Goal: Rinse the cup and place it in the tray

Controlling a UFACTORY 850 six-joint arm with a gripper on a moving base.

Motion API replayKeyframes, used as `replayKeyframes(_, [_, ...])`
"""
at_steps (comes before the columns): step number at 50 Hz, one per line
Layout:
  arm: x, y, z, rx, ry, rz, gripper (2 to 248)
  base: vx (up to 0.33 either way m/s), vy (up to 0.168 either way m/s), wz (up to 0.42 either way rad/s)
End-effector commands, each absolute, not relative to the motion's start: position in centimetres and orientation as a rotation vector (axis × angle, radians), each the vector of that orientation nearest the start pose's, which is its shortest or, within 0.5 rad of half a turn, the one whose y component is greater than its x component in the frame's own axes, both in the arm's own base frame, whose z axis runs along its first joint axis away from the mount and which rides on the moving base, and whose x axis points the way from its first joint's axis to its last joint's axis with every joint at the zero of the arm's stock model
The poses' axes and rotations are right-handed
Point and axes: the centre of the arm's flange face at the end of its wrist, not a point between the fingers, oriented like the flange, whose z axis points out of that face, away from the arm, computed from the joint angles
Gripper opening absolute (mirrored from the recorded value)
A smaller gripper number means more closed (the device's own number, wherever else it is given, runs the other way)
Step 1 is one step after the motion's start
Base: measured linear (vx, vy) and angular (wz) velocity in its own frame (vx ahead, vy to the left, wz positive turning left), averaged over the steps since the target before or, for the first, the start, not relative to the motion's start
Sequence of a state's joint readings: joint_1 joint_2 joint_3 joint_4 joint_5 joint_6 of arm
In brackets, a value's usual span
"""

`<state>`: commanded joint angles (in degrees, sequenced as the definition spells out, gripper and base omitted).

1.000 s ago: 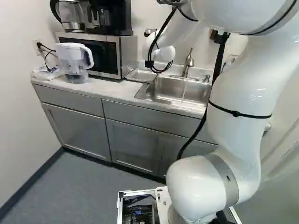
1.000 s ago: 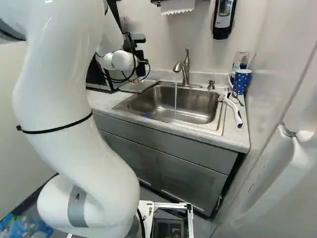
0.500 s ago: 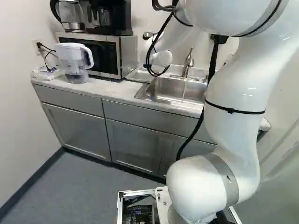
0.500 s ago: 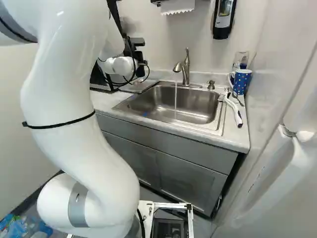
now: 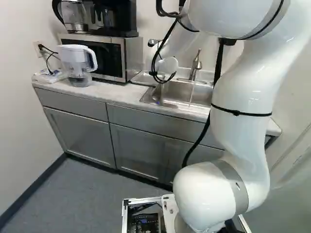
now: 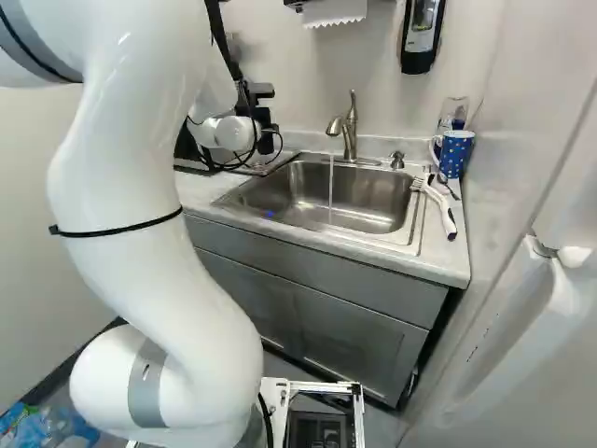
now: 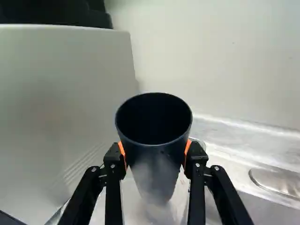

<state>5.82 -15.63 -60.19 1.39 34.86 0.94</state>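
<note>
In the right base view, dark parts of my gripper (image 6: 268, 116) show beyond the white wrist, above the counter left of the sink; its fingertips are hidden there. The wrist view has the gripper (image 7: 155, 157) shut on a dark, tapered cup (image 7: 154, 176), an orange pad on either side. The cup's round mouth is open toward the camera. Below and beyond the cup lies a pale surface. A shallow metal tray (image 5: 144, 78) sits between microwave and sink, partly behind the wrist. Water runs from the faucet (image 6: 350, 126) into the sink (image 6: 350, 198).
The microwave (image 5: 109, 56) stands close to the gripper, its side wall (image 7: 61, 108) right beside the cup. A coffee maker (image 5: 116, 17) is on top and a water pitcher (image 5: 77, 63) to its left. A blue dotted mug (image 6: 454, 154) and a brush (image 6: 438, 207) lie right of the sink.
My wrist has come down toward the counter near the tray, with the gripper moving along. The upper arm has swung left in the left base view. The base has stayed put.
</note>
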Motion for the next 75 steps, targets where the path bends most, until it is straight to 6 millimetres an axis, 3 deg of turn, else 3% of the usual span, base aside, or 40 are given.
replayKeyframes(25, [59.9,6.0,49.6,-2.408,-0.065,-1.898,125,0.000,0.000,0.000])
replayKeyframes(34, [59.9,6.0,49.6,-2.408,-0.065,-1.898,125,0.000,0.000,0.000])
replayKeyframes(35, [59.9,6.0,49.6,-2.408,-0.065,-1.898,143,0.000,0.000,0.000])
replayKeyframes(40, [59.9,6.0,49.6,-2.408,-0.065,-1.898,143,0.000,0.000,0.000])
replayKeyframes(41, [59.9,6.0,49.6,-2.408,-0.065,-1.898,176,0.000,0.000,0.000])
replayKeyframes(45, [59.9,6.0,49.6,-2.408,-0.065,-1.898,176,0.000,0.000,0.000])
replayKeyframes(46, [59.9,6.0,49.6,-2.408,-0.065,-1.898,211,0.000,0.000,0.000])
replayKeyframes(50, [59.9,6.0,49.6,-2.408,-0.065,-1.898,211,0.000,0.000,0.000])
replayKeyframes(51, [59.9,6.0,49.6,-2.408,-0.065,-1.898,245,0.000,0.000,0.000])
replayKeyframes(75, [59.7,6.0,51.2,-2.381,-0.064,-1.930,247,0.000,0.000,0.000])
